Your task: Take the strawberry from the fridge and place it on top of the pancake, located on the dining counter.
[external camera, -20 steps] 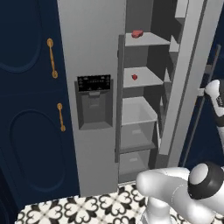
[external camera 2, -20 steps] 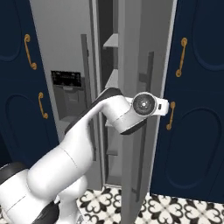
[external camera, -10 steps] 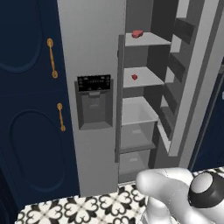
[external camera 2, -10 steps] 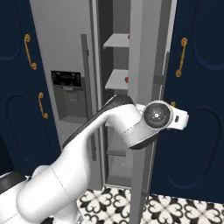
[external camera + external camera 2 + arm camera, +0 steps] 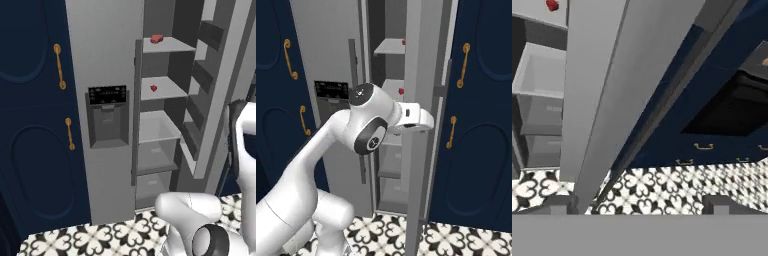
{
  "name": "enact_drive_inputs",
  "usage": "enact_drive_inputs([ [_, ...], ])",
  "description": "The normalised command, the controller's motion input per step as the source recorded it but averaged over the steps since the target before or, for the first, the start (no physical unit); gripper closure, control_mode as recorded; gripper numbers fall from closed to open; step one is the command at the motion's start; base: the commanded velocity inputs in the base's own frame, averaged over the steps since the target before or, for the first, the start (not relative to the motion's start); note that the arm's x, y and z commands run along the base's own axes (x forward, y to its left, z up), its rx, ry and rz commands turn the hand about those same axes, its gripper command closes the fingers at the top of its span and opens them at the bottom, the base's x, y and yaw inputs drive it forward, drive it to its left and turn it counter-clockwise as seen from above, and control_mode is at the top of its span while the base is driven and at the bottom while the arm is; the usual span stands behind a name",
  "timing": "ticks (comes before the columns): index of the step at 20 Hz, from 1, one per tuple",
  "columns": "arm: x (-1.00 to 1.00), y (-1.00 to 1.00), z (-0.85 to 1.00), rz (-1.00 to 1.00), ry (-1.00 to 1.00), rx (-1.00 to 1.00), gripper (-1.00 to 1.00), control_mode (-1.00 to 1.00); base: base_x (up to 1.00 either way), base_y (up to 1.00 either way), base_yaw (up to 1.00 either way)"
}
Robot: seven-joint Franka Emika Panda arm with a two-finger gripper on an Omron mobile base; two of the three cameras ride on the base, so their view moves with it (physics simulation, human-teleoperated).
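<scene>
On the far left stand navy cabinet doors with gold handles. Beside them rises the tall grey fridge, its left door shut and carrying a black-panelled water dispenser recess. To the right of that door the fridge stands open, showing grey inner shelves and pale drawers. A larger, flatter red lump lies on the upper shelf. One shelf below sits the tiny bright red strawberry, alone near the shelf's middle, touched by nothing. Further right the opened grey fridge door shows its inner racks edge-on. The white arm reaches past this door's edge in the right base view. In the hand view the gripper has its two grey tips set wide apart with nothing between them, aimed along the door edge toward a black-and-white patterned floor; the strawberry shows at that view's top left corner, well away from the tips
</scene>
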Motion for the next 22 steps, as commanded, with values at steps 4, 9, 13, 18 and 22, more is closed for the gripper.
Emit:
enact_drive_inputs([
  [4, 0.3, 1.0, -0.01, 0.02, 0.38, -0.78, -1.0, -1.0, 0.0, 0.0, 0.0],
  [9, 0.08, 0.52, -0.03, 0.0, 0.3, -0.52, -1.0, -1.0, 0.0, 0.0, 0.0],
  [13, 0.22, -0.13, -0.07, 0.02, 0.03, -0.01, -1.0, -1.0, 0.0, 0.0, 0.0],
  [18, 0.76, -0.03, 0.0, 0.14, 0.0, -0.01, -1.0, -1.0, 0.0, 0.0, 0.0],
  [22, 0.36, -0.19, 0.0, 0.05, 0.03, -0.08, -1.0, -1.0, 0.0, 0.0, 0.0],
])
